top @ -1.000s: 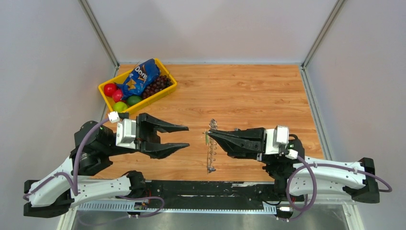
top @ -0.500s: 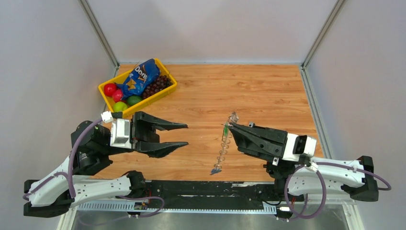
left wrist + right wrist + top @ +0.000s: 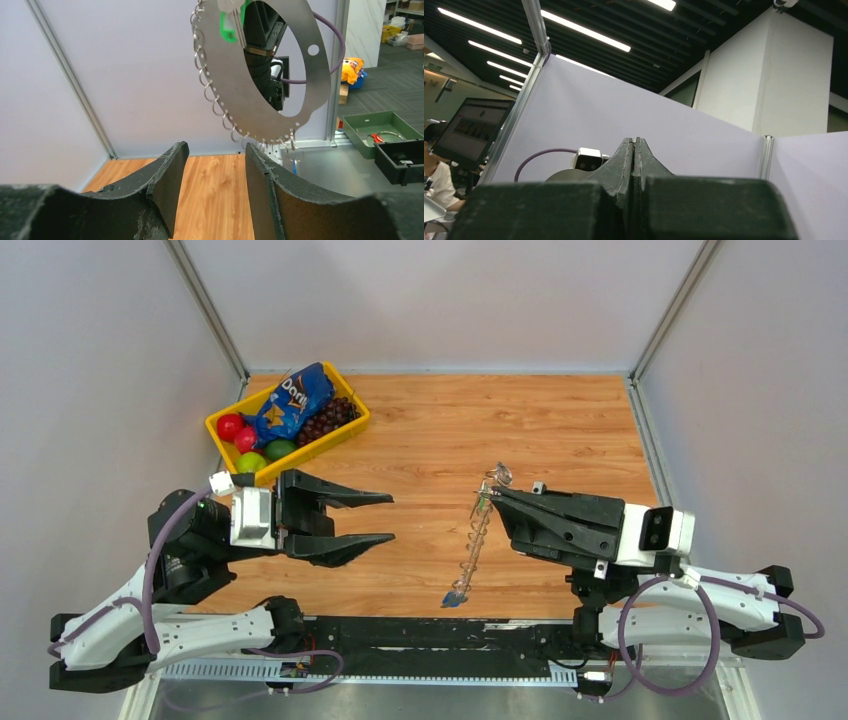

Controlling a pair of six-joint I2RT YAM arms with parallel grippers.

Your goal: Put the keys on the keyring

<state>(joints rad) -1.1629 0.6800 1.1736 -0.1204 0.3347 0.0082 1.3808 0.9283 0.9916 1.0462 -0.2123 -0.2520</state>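
The keyring (image 3: 470, 548) is a large thin silvery hoop with small rings fringing one edge. It hangs in the air, edge-on and tilted, between the two arms. In the left wrist view it (image 3: 235, 95) faces the camera, high above the left fingertips. A bright green tag (image 3: 227, 26) of the keys sits at its top, right at the pinch; a silvery key shows beside it in the left wrist view. My right gripper (image 3: 492, 492) is shut on the hoop's top edge, its jaws pressed together (image 3: 633, 140). My left gripper (image 3: 390, 520) is open and empty, pointing at the hoop from the left (image 3: 215, 150).
A yellow tray (image 3: 345, 432) at the back left holds a blue chip bag (image 3: 292, 400), dark grapes and red and green fruit. Grey panel walls close in the wooden table (image 3: 560, 430) on three sides.
My right arm has drawn back to the right, carrying the keyring right and tilting its lower end to the left. My left gripper has stayed open, almost in place.
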